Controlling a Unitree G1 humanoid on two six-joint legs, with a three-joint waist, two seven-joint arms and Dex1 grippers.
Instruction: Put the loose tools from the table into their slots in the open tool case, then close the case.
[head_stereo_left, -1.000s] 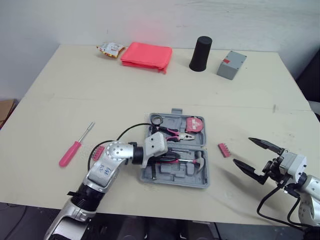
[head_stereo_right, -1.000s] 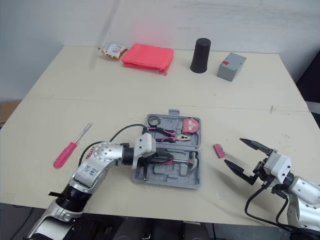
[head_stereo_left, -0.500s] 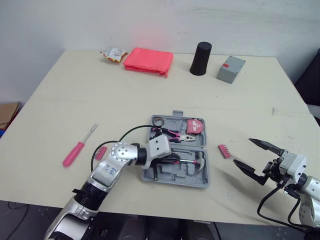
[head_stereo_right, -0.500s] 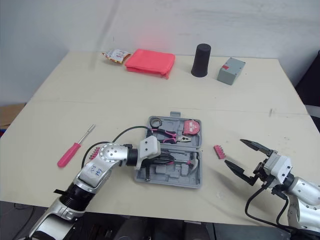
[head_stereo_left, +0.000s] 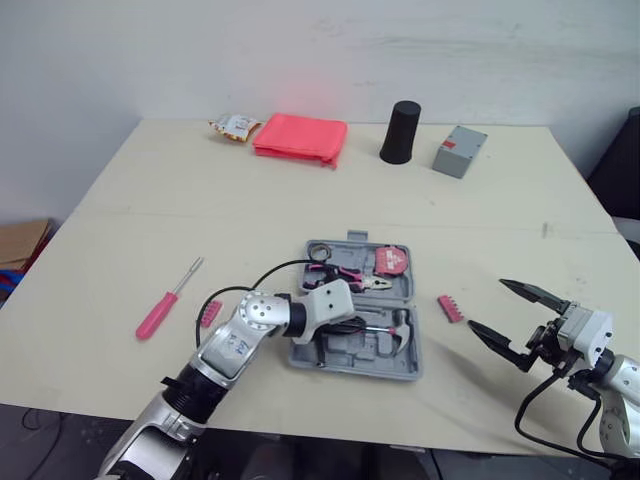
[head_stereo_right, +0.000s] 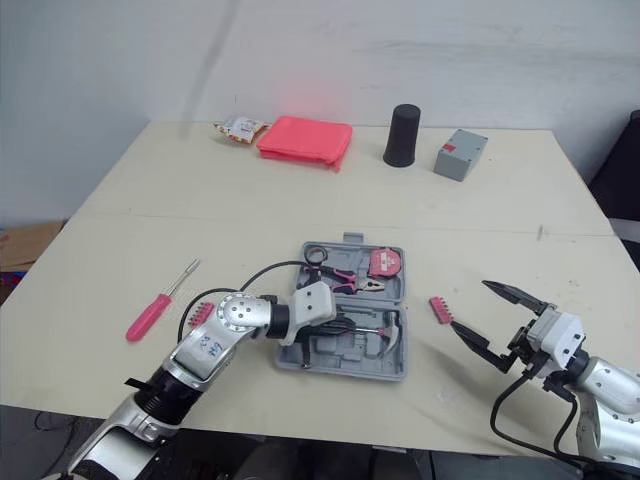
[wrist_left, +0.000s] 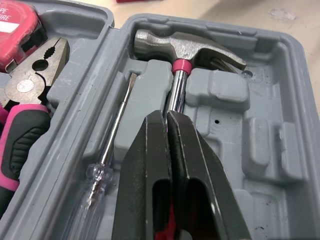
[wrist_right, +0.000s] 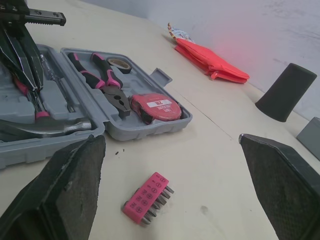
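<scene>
Left gripper (wrist_left: 167, 116), closed, low over the hammer (wrist_left: 189, 48)

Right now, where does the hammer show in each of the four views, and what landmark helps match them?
Left eye view: hammer in the case's near half, head toward the robot's right.
Right eye view: hammer, same slot.
Left wrist view: hammer, steel head at the slot's far end.
Right wrist view: hammer along the case's near edge.
Landmark: red tape measure, in the case's far half.
</scene>
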